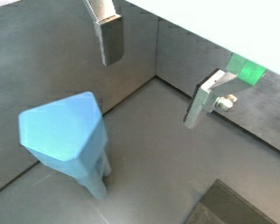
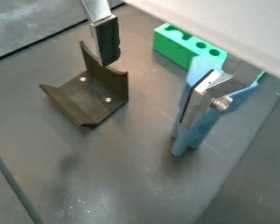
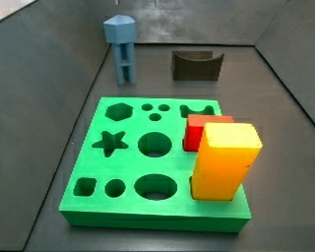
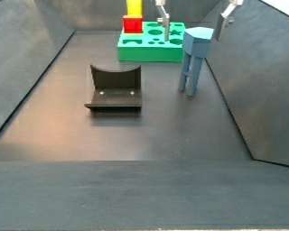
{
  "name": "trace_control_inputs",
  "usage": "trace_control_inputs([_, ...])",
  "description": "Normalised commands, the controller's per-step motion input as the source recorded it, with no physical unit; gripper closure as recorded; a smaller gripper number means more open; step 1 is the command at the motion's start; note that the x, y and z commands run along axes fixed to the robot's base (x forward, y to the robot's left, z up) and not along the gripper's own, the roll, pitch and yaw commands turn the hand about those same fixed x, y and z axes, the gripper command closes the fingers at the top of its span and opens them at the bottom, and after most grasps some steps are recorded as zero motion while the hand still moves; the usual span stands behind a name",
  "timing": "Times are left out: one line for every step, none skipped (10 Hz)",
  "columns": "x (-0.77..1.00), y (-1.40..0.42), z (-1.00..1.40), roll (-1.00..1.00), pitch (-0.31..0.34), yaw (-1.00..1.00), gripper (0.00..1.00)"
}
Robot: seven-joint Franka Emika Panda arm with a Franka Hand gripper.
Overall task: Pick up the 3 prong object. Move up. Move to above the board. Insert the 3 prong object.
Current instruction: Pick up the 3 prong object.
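Tall, slim blue plastic 3 prong object [image 4: 195, 61] stands upright on its thin legs on the dark grey bench [image 4: 135, 135], just beside the large flat green plastic board [image 3: 154, 157] with its cut-out star, hexagon and round holes. In a side view its wide, faceted head [image 3: 119, 29] sits well above the narrow legs: top-heavy, so likely to tip if nudged sideways.

Pincer [image 2: 149, 74] is open, jaws spread wide, nothing held. In a wrist view one silver finger [image 2: 205, 98] lies in front of the blue piece but above its head, not touching it; the other finger [image 2: 104, 39] hangs well off toward the dark grey U-shaped block [image 2: 90, 92]. The piece is not centred in the gap.

Handling judgement:
- Looks light, rigid, moulded plastic; smooth faces, probably a bit slippery against the pads.
- Prong legs are thin, the weakest part; avoid squeezing them.
- Best hold: across two opposite flat faces of the head, pads square to the faces so it does not twist.
- Centre the jaws first; closing off-centre would push it over.

A yellow block [image 3: 223, 157] and a red piece [image 3: 197, 130] stand in the board, clear of the remaining holes.
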Motion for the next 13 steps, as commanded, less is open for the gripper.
trace_control_inputs([-0.34, -0.09, -0.1, 0.0, -0.206, -0.1, 0.0])
trace_control_inputs([-0.29, -0.1, -0.07, 0.0, -0.179, -0.08, 0.0])
trace_control_inputs([-0.23, -0.13, -0.08, 0.0, -0.196, -0.1, 0.0])
trace_control_inputs([-0.24, -0.13, -0.09, -0.03, -0.24, -0.13, 0.0])
trace_control_inputs([-0.17, -0.15, -0.09, -0.08, -0.309, -0.23, 0.0])
trace_control_inputs([-0.17, -0.16, -0.09, 0.0, -0.236, -0.2, 0.0])
trace_control_inputs([-0.09, -0.18, -0.12, -0.01, -0.223, -0.18, 0.0])
trace_control_inputs([-0.08, -0.21, -0.09, -0.01, -0.227, -0.24, 0.0])
trace_control_inputs([-0.07, -0.21, -0.09, 0.0, -0.203, -0.22, 0.0])
trace_control_inputs([-0.06, -0.22, -0.11, -0.02, -0.243, -0.26, 0.0])
trace_control_inputs([-0.03, -0.21, -0.11, -0.04, -0.253, -0.27, 0.0])
trace_control_inputs([-0.01, -0.19, -0.11, -0.1, -0.316, -0.36, 0.0])
trace_control_inputs([0.0, -0.18, -0.11, -0.11, -0.331, -0.37, 0.0])
